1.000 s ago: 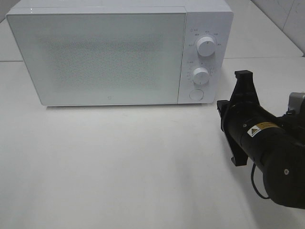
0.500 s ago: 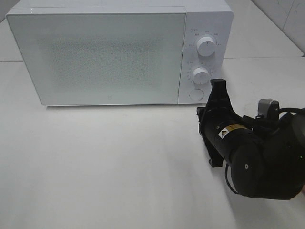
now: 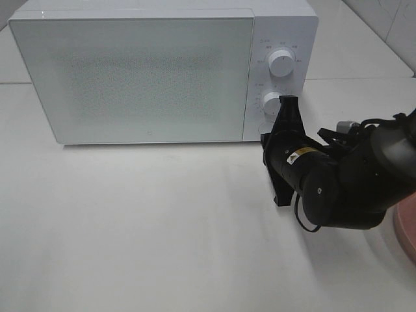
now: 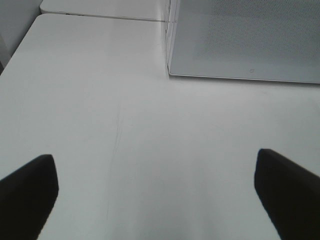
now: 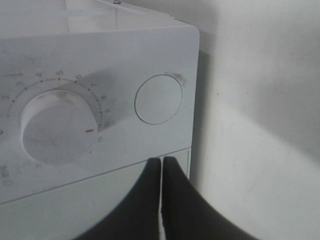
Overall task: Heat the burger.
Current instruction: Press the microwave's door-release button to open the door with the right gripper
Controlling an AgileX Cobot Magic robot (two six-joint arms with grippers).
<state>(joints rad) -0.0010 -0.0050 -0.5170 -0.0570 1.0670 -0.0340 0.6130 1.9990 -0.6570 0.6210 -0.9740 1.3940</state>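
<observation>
Exterior high view:
- White microwave [image 3: 149, 71] at the far side of the table [image 3: 130, 227], door [image 3: 130, 78] shut.
- Control panel at its right, with upper dial [image 3: 281, 63], lower dial [image 3: 273, 103] and round button [image 3: 265, 129].
- Right gripper [image 3: 288, 101] is up close to the panel beside the lower dial.
- Edge of a pink plate [image 3: 406, 234] at the near right.
- Burger: not in view.

Left wrist view:
- Left gripper [image 4: 154, 157] has its jaws spread wide and nothing between them, over bare table left of the microwave's near corner.
- Burger: not in view.

Right wrist view:
- Right gripper has its fingertips [image 5: 152, 167] pressed together and holds nothing. They point at the panel just beside the round button, apart from it.
- Burger: not in view.

Step in hand, as judged: getting the door open, with the closed right fingers used as a poker on the round button. Whether the burger sits behind the frosted door or off-frame cannot be told.

Next move calls for centring the tips on the button and pushing straight in, clear of the lower dial.
</observation>
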